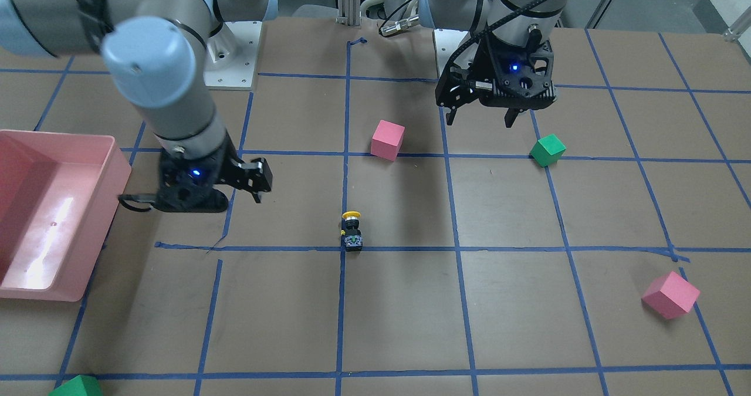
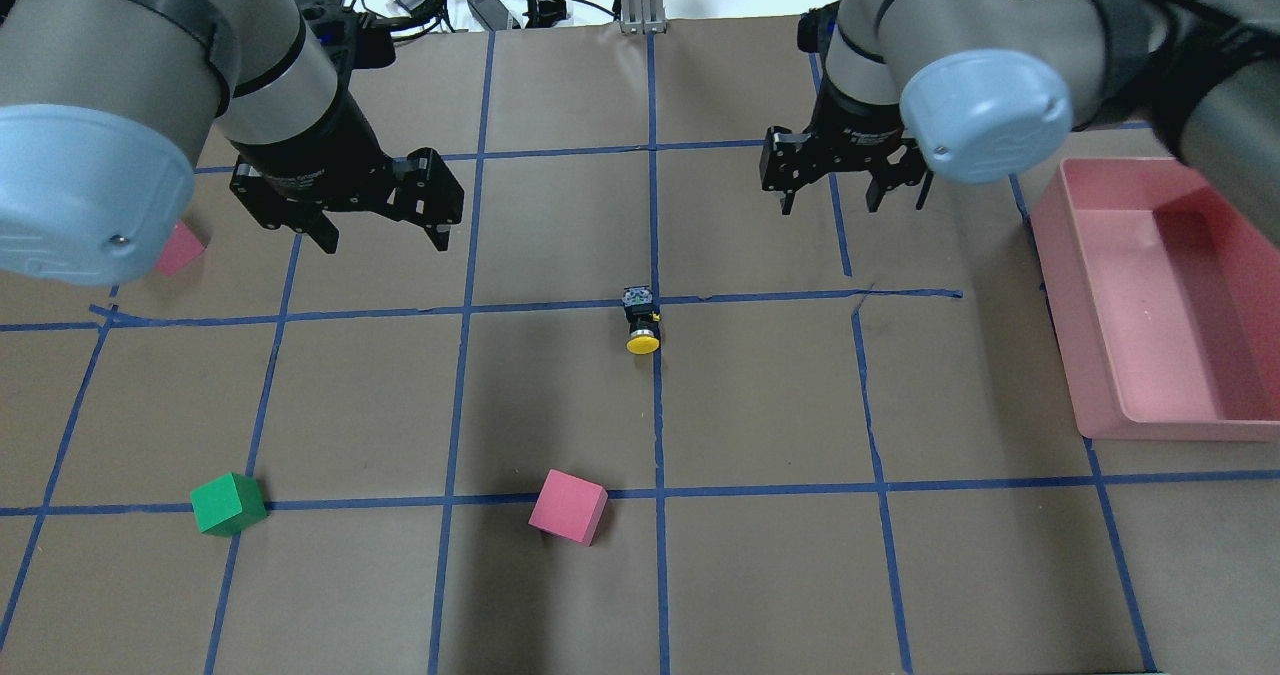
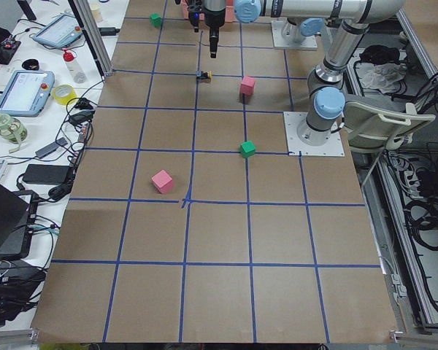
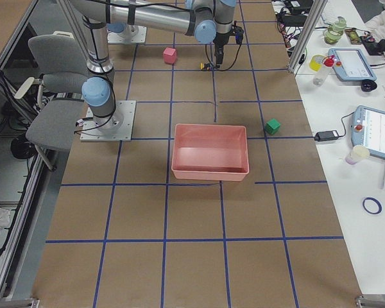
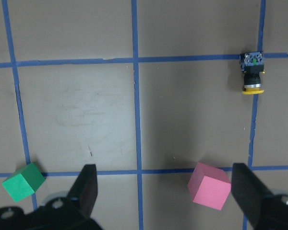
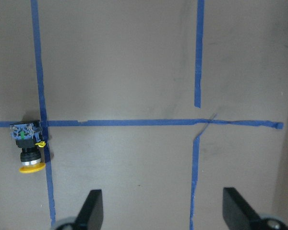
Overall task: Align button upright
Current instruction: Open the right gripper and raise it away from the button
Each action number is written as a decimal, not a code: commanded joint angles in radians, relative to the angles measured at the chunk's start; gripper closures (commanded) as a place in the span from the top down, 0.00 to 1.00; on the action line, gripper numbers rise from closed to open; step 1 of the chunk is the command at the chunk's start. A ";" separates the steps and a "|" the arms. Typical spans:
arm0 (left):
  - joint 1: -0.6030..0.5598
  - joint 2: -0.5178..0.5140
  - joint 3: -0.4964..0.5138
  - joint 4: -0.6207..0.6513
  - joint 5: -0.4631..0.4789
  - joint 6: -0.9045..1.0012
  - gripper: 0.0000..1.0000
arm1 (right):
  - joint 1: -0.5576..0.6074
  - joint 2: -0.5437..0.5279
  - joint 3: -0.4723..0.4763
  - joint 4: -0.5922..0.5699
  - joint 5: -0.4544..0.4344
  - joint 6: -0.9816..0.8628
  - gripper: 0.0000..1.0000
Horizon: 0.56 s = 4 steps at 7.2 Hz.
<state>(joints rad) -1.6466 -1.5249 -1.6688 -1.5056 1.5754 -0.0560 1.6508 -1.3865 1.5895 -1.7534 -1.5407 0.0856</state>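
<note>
Button (image 2: 640,320) is lying sideways, so it needs righting.
Left gripper (image 2: 384,243) and right gripper (image 2: 852,205) are hovering wide open, ready to grasp.

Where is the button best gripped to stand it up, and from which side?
The button lies on its side, cap toward the robot, base away. Come down from above and close across the black body between them: its flanks are free, and the wider cap and base should stop slipping.
</note>
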 commanded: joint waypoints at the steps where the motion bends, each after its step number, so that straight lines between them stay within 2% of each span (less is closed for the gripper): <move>1: -0.002 0.002 -0.012 -0.001 -0.002 0.005 1.00 | -0.026 -0.058 -0.177 0.261 0.004 -0.021 0.97; 2: -0.004 0.002 -0.015 -0.001 -0.002 0.005 1.00 | -0.025 -0.072 -0.256 0.337 0.002 -0.020 1.00; 4: -0.016 0.002 -0.020 -0.001 0.000 0.005 1.00 | -0.019 -0.100 -0.249 0.327 -0.012 -0.023 1.00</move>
<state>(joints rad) -1.6564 -1.5233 -1.6860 -1.5064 1.5749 -0.0507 1.6296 -1.4737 1.3514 -1.4354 -1.5482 0.0640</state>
